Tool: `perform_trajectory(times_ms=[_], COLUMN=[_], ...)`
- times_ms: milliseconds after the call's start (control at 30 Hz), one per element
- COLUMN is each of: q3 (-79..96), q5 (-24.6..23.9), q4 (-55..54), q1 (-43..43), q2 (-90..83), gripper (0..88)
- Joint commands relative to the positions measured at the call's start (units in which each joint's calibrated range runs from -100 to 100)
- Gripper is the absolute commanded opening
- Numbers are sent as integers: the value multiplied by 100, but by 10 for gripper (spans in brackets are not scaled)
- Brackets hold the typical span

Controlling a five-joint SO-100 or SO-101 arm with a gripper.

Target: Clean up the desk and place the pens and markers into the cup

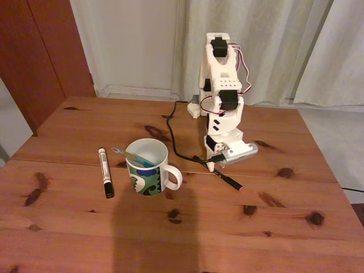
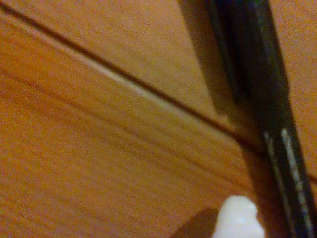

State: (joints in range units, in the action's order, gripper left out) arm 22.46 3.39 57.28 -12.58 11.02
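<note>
- The desk is a reddish-brown tabletop of planks with dark knots, and a seam runs across it from left to right in the fixed view.
- The cup stands upright near the middle of the desk, just in front of the seam, with its handle turned to the right in the fixed view.
- A teal pen leans inside the cup, its upper end sticking out over the left rim.
- A white marker with a black cap lies flat on the desk just left of the cup, not touching it, cap end toward the camera.
- A black pen with a red tip lies at a slant across the seam, to the right of the cup.
- The white arm is folded down behind it, and the gripper sits low over the middle of that pen.
- The fingers are partly open, not closed on the pen.
- In the wrist view the black pen runs from top to bottom along the right side, lying on the wood and crossing the seam, and a white fingertip shows at the bottom edge just left of it.
- A black cable trails over the desk from the arm's base toward the gripper.
</note>
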Motion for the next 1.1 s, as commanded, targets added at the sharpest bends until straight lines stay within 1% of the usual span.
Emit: perform_trajectory(times_ms=[0,1067], q3=[-10,-10], q5=[90,137], q4=[-38,-55], q1=[-41,216], q2=[-121,-55], gripper=[140,133])
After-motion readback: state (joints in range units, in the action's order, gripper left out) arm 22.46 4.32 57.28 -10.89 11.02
